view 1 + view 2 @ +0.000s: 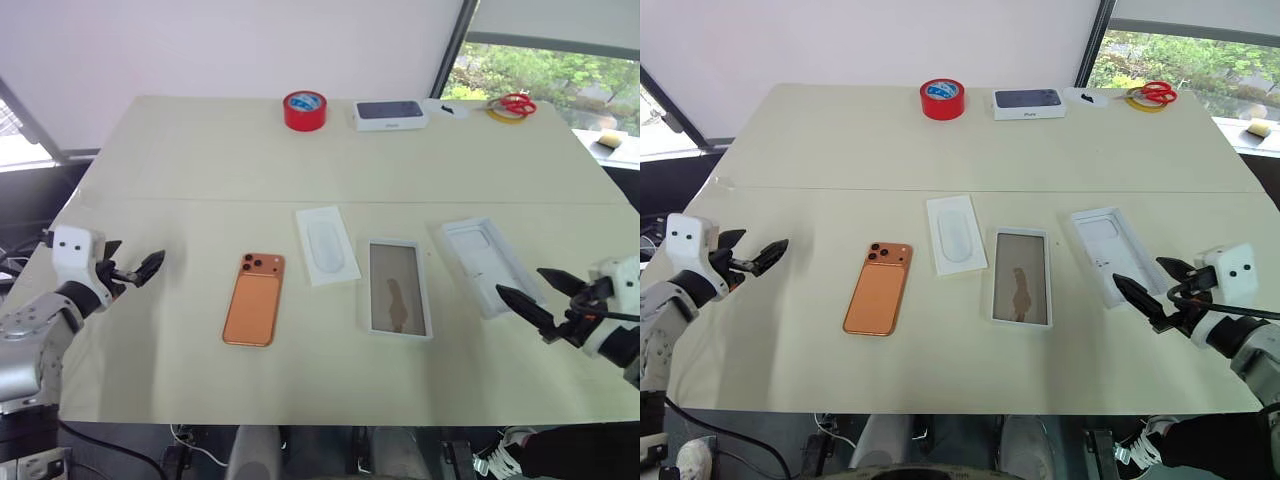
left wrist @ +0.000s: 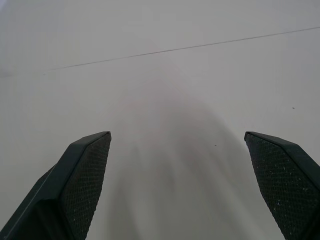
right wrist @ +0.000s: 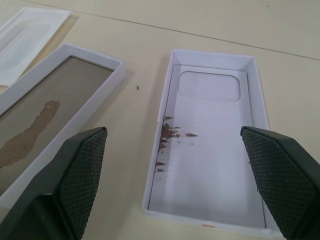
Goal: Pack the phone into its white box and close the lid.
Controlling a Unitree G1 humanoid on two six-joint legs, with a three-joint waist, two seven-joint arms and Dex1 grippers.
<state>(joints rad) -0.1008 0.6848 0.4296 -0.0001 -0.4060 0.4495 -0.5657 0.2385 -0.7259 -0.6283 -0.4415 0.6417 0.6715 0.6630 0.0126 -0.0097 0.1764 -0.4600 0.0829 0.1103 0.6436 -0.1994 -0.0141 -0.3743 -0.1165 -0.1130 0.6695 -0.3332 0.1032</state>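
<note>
Pale bench [image 1: 180, 160] with, in the near row from left to right, the phone [image 1: 254, 299], insert card [image 1: 327, 245], white box [image 1: 397, 288] and lid [image 1: 487, 264]; along the far edge, red tape roll [image 1: 305, 110], blue-topped box [image 1: 390, 115] and scissors [image 1: 514, 105].

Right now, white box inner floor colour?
Glossy brownish-grey with a darker brown streak; clearest in the right wrist view.

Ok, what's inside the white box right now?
Nothing. The white box lies open and empty, showing only its dark glossy floor with a brownish smear. The phone still lies beside it on the table. Nothing covers the inside.
</note>
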